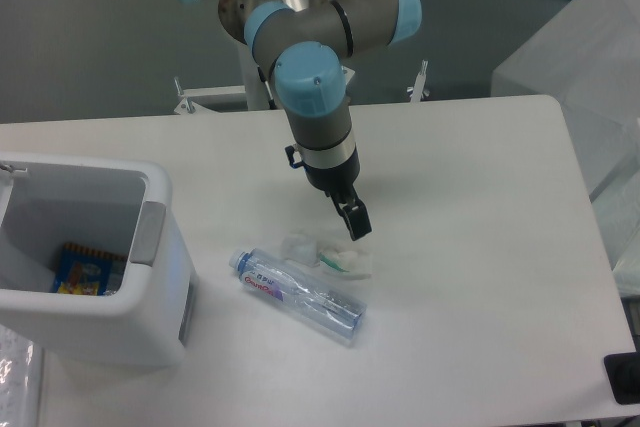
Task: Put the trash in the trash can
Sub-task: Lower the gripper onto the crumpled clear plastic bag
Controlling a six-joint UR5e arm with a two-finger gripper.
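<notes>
A crumpled translucent wrapper with a green mark (335, 257) lies on the white table near its middle. Just in front of it lies a crushed clear bottle (298, 296) with a light-blue cap and a red-blue label, cap pointing left. My gripper (355, 222) hangs just above and slightly behind-right of the wrapper, fingers pointing down. Its fingers look close together with nothing between them. The white trash can (160, 247) stands at the left edge of the table, its grey latch piece on the right wall. A colourful item lies inside it.
The table's (480, 247) right edge runs beside a translucent plastic-covered box (590, 57). A dark object (625, 377) sits at the front right corner. The arm's base and white stand are behind the table.
</notes>
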